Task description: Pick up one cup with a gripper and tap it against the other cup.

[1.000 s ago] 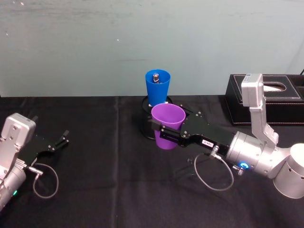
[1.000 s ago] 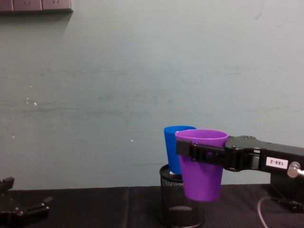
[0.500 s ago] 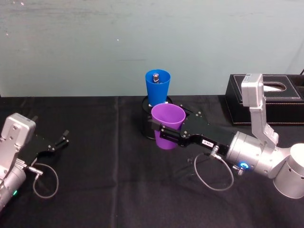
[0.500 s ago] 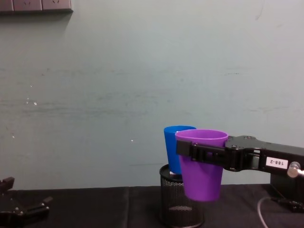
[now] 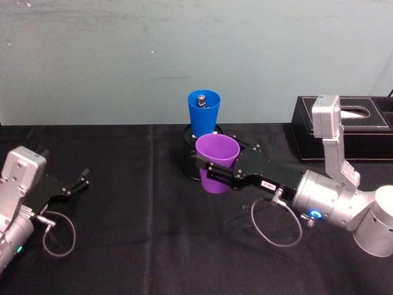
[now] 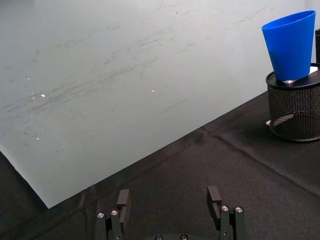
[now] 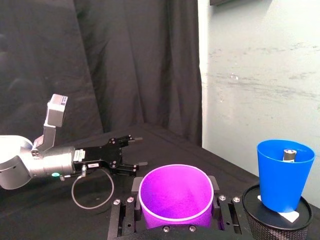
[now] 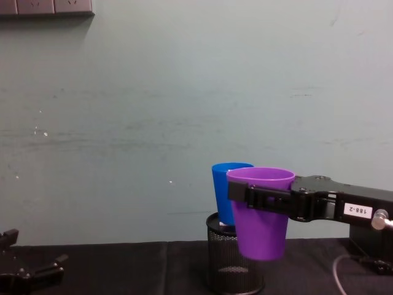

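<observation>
Right gripper point(image 5: 215, 174) jaws clamp purple cup point(image 5: 217, 152) aloft, just beside blue cup point(image 5: 203, 115) (on mesh holder point(image 8: 232, 265), likely tippy). Next: gentle nudge forward. Left gripper point(image 5: 73, 184) idle, jaws open, bench's left edge.

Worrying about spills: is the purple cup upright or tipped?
Upright: the purple cup hangs mouth-up, clamped by the right gripper, and its inside looks empty.

Black mesh pen holder point(image 8: 221, 264) stood just past the right gripper point(image 5: 216, 166) tips and lower down, on a black tablecloth point(image 5: 135, 203). Black tissue box point(image 5: 368, 138) sat back beside the gripper's wrist end, well apart from the holder. Pale green wall point(image 5: 123, 55) ran beyond the tips. Wall sockets point(image 8: 46, 6) were high up, far to the gripper's left.
</observation>
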`<state>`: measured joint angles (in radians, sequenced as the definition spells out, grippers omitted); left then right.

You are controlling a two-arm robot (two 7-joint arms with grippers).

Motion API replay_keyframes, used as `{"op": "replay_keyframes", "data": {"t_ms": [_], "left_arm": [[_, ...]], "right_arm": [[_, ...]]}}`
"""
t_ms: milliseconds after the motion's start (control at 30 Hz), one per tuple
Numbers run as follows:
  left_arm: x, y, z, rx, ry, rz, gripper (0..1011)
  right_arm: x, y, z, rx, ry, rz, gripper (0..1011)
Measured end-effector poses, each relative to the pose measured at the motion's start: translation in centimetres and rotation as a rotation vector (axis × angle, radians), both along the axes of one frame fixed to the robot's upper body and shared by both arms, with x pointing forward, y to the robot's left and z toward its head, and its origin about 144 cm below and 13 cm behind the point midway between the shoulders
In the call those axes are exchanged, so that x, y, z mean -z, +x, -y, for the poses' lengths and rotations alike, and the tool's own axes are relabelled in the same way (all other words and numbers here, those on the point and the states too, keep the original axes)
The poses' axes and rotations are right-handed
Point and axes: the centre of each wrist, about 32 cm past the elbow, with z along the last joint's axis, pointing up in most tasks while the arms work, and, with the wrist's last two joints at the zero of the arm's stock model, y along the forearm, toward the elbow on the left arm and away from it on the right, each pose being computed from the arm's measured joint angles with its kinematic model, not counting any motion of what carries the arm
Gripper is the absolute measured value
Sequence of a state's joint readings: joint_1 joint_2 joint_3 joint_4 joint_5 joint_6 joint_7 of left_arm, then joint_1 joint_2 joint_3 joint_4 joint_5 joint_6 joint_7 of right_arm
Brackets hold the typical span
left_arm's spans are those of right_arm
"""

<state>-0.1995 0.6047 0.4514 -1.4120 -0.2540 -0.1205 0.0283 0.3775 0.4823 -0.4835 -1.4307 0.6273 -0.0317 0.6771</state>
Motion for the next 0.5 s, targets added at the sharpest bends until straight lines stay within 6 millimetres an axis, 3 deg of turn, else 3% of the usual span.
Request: {"op": "replay_keyframes", "data": {"t_ms": [500], "left_arm": [[0.00,0.00,0.00,0.000,0.000,0.000,1000]], "right_arm": [[0.00,0.00,0.00,0.000,0.000,0.000,754]]}}
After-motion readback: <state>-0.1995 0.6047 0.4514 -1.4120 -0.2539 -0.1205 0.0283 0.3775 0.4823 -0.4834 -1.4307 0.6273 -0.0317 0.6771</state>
